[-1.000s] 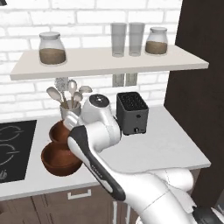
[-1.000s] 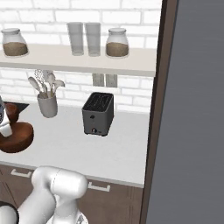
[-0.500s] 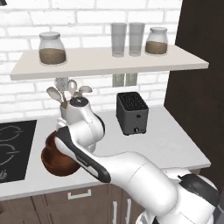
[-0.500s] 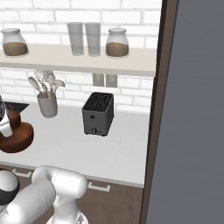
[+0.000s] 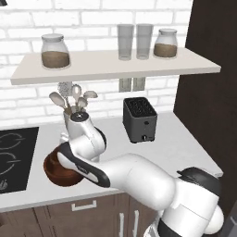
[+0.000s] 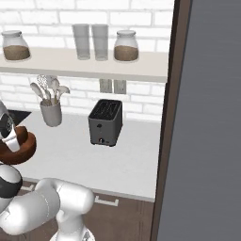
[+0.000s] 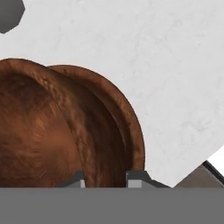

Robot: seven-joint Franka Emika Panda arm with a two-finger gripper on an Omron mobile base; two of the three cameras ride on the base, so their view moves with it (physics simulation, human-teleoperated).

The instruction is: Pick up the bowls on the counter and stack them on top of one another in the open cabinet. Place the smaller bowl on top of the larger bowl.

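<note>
White arm bent low and forward, hand (image 7: 105,178) closed, 2 fingertips (image 7: 136,178) showing

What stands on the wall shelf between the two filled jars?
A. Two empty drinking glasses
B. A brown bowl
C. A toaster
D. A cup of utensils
A: two clear glasses stand side by side on the shelf, between the left jar and the right jar.

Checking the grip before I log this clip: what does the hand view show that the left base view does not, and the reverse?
Hand view: the gripper shut on the small bowl's thick rim, straddling it. Left base view: the shelf with jars and glasses, the toaster, the utensils and the stovetop. Both: the brown bowl and the pale counter.
</note>
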